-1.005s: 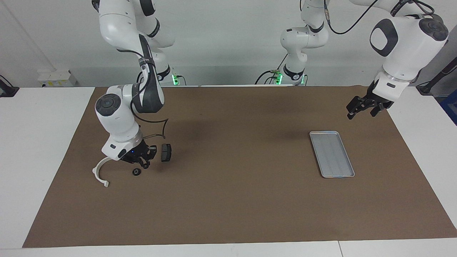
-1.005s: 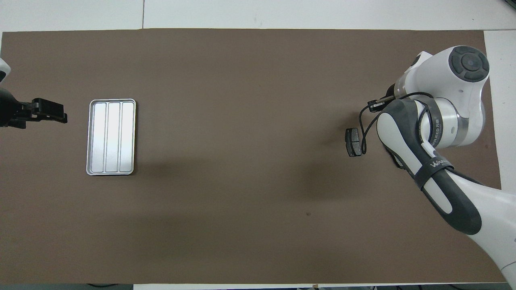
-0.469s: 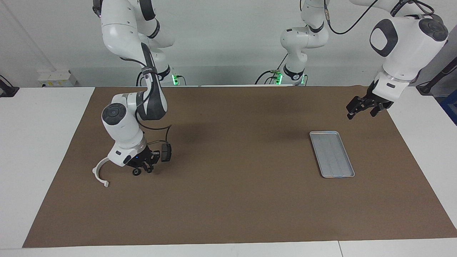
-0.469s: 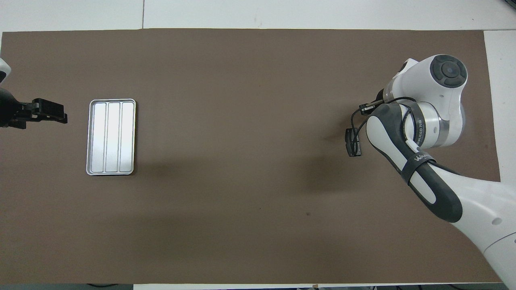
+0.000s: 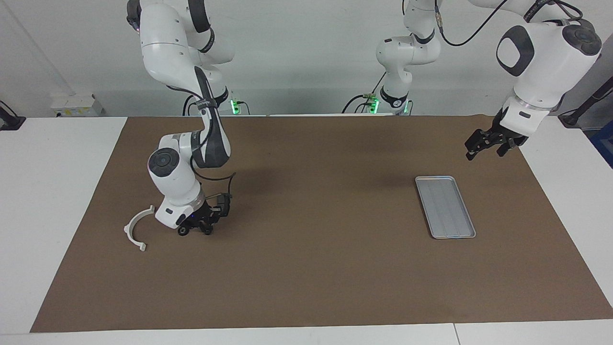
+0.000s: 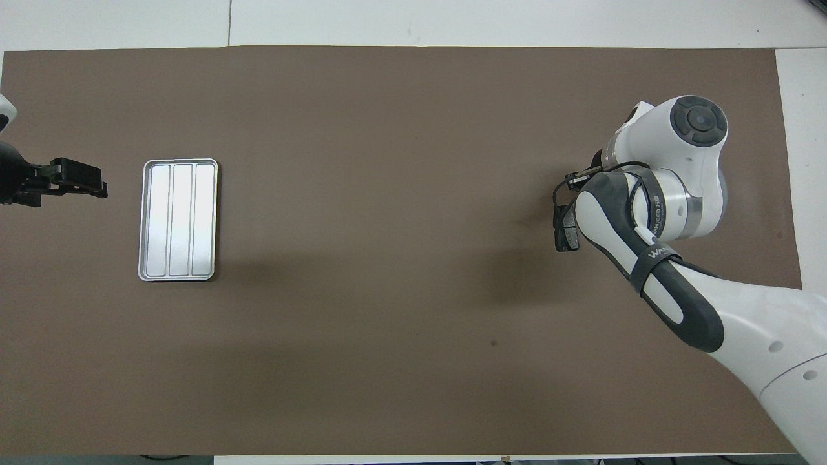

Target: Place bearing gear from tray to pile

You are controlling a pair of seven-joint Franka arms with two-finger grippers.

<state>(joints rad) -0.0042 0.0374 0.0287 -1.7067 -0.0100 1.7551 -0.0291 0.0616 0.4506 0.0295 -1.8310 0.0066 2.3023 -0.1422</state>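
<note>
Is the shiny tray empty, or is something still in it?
Empty. The tray shows only its bare ribbed metal floor in both views. The small round bearing gear lies on the mat by the white bracket.

The right gripper (image 5: 196, 228) sits low over the mat, the bearing gear (image 5: 182, 231) just beside its fingertips, the white bracket (image 5: 135, 229) near, the tray (image 5: 445, 206) well apart.

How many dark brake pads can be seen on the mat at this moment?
1. The brake pad lies by the right gripper, toward the right arm's end of the table, near the small black bearing gear. Another pad may be hidden under that arm.
</note>
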